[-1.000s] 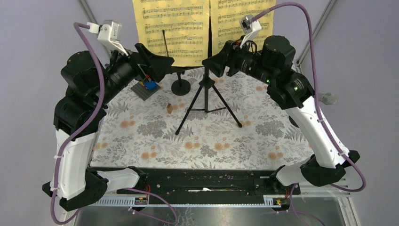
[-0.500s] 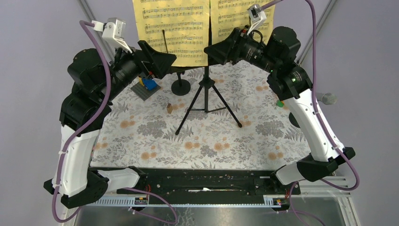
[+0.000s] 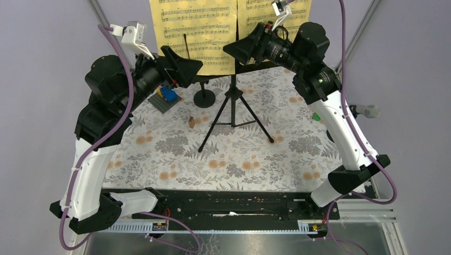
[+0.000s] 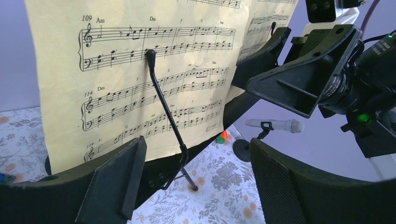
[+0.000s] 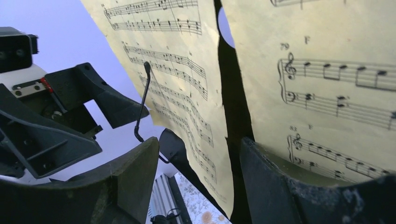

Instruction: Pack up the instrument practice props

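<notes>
Lilac walls (image 3: 48,32) back a floral-clothed bench (image 3: 234,159), and judging by how things lie, packing has hardly begun. Every prop is set up, none is stowed, and no box or bag shows in any view.

The rack (image 3: 232,95) stands upright on its tripod at the far middle of the bench. Both yellow pages rest on its ledge, the left page (image 3: 194,26) beside the right page (image 3: 255,13).

The left claw (image 3: 183,66) hangs wide and empty just before the left page's lower edge. The right claw (image 3: 242,48) is also wide and empty, and faces the gap between the two sheets. Neither touches the paper as far as I can tell. Lifting the pages off looks like the step in hand. After that the rack, mics and posts all remain.

Count:
- One rack.
- Two pages.
- Two mics. The black mic (image 4: 163,100) is a thin gooseneck rising in front of the left page. The silver mic (image 3: 367,110) lies level at the right bench edge.
- Two disc posts. One (image 3: 204,98) is under the gooseneck, and the other (image 4: 241,149) is under the silver mic.

Not for packing, I judge, are one block build (image 3: 165,96) near the left claw and one small green toy (image 3: 316,117) by the right arm.
</notes>
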